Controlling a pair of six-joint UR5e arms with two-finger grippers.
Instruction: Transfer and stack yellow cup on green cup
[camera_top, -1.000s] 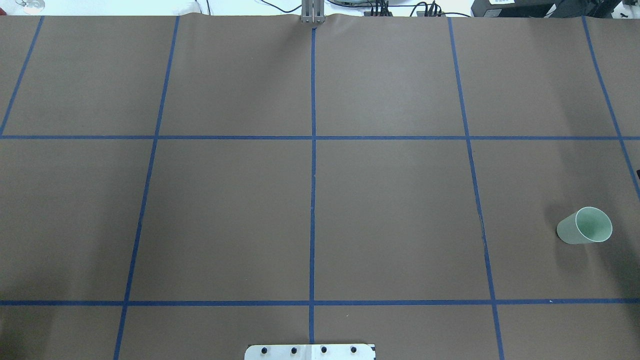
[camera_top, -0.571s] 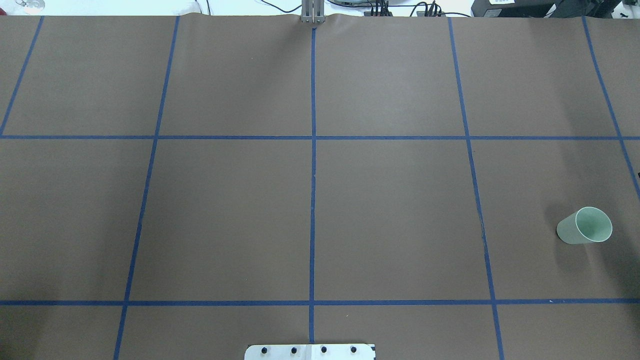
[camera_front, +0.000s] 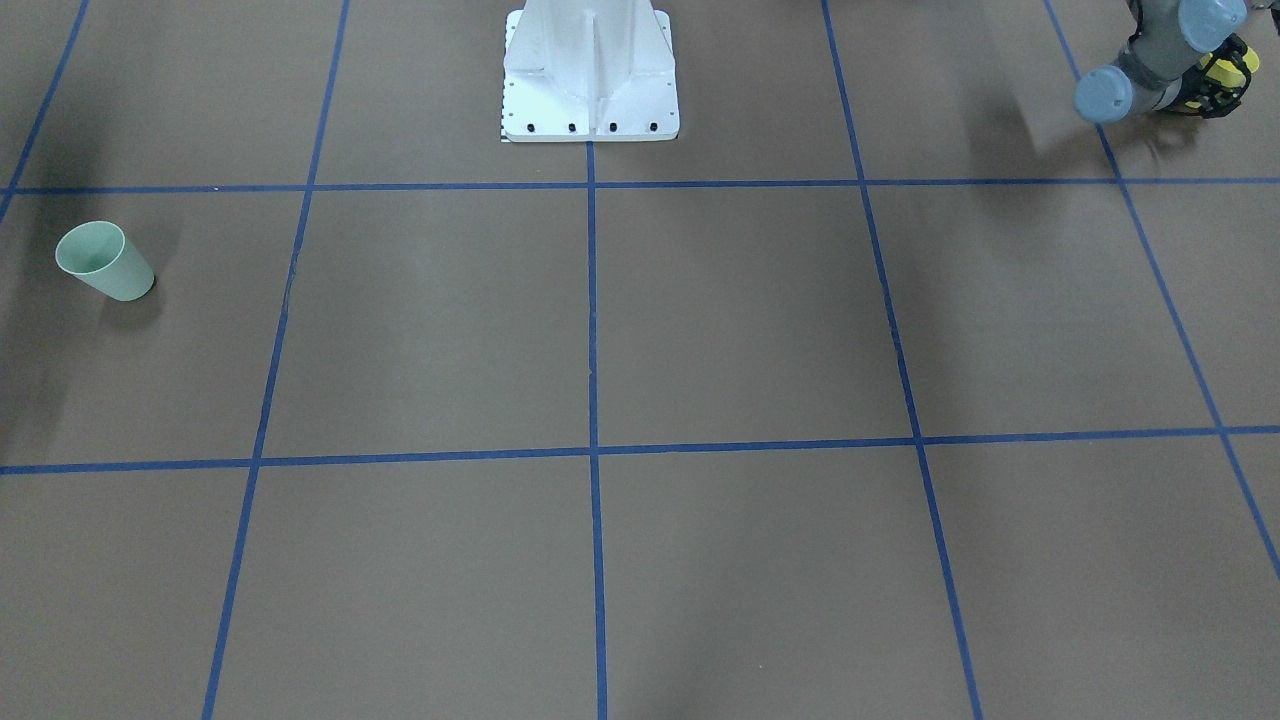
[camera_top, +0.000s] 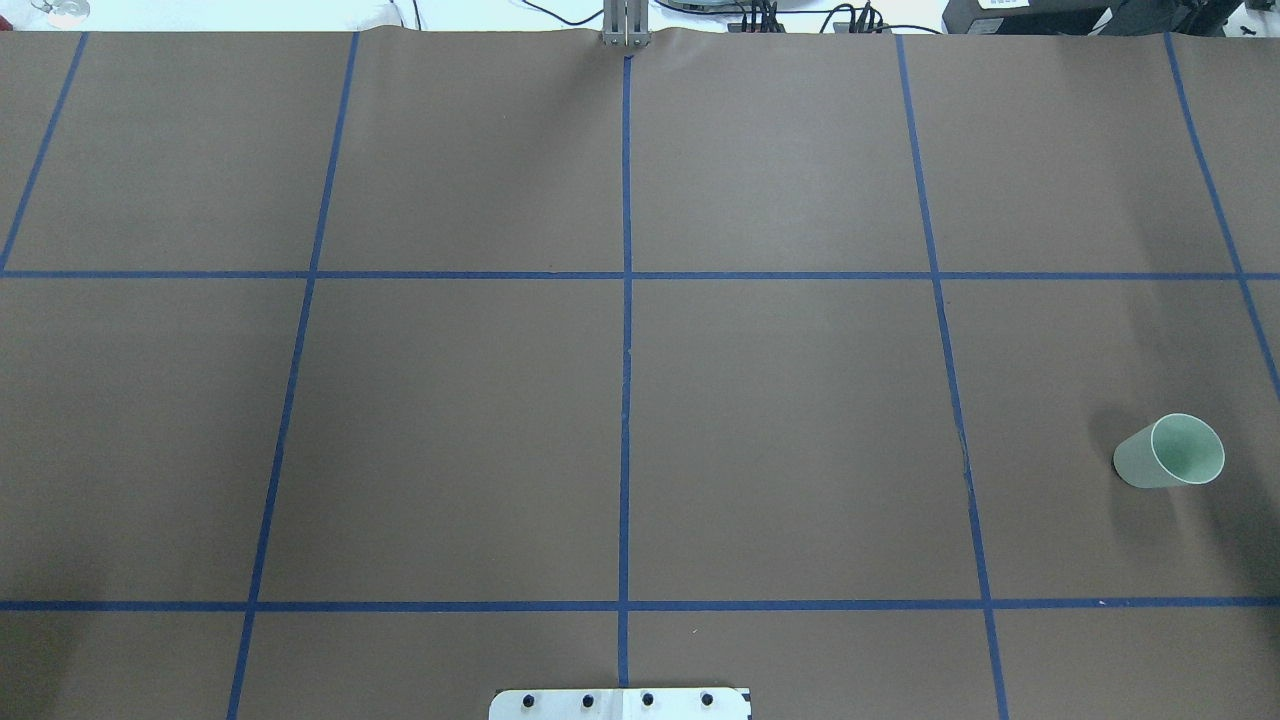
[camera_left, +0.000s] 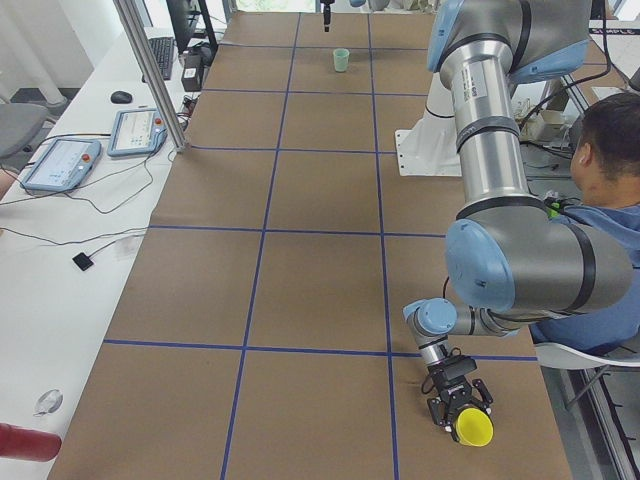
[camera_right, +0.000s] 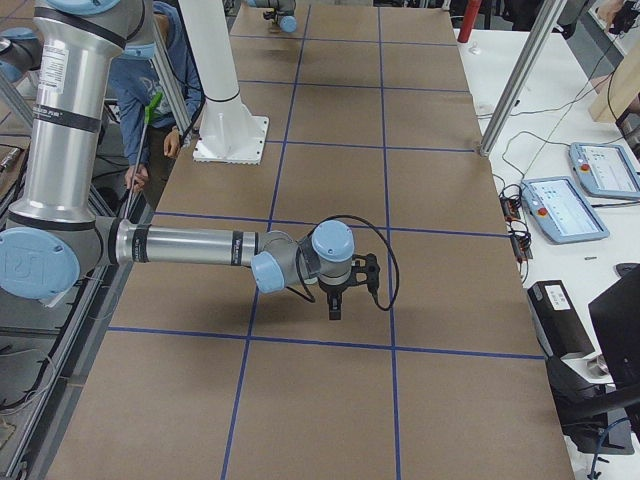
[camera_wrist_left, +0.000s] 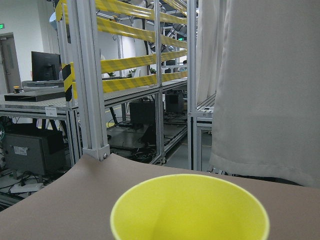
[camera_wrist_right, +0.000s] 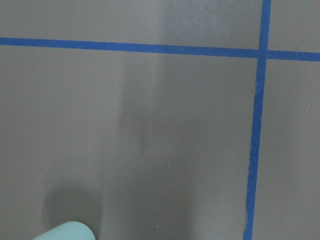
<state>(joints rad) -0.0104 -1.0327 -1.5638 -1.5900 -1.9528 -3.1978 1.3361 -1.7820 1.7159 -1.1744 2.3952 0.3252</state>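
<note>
The yellow cup (camera_left: 472, 428) stands on the tabletop (camera_top: 780, 430) at its far-left end, on the edge nearest the robot. The left gripper (camera_left: 460, 412) lies level with it, its jaws on either side of the cup. Whether they press the wall or merely flank it I cannot tell. The left wrist view shows the cup's open mouth, close up.

The green cup (camera_top: 1170, 452) stands upright near the right end, well apart from the yellow one. The right gripper (camera_right: 334, 308) hangs above the tabletop just beside it, and its wrist view catches only the green rim at the lower edge. Its jaws are wide open.

The risks, as I judge them:
- The yellow cup is thin and tapered, so a light pinch may let it slip and a hard one may buckle it.
- The long carry probably calls for a hand-over, and poor timing there would drop it.
- The green cup looks light and nothing holds it down, so an off-centre or tilted descent could catch its rim and tip it over.
</note>
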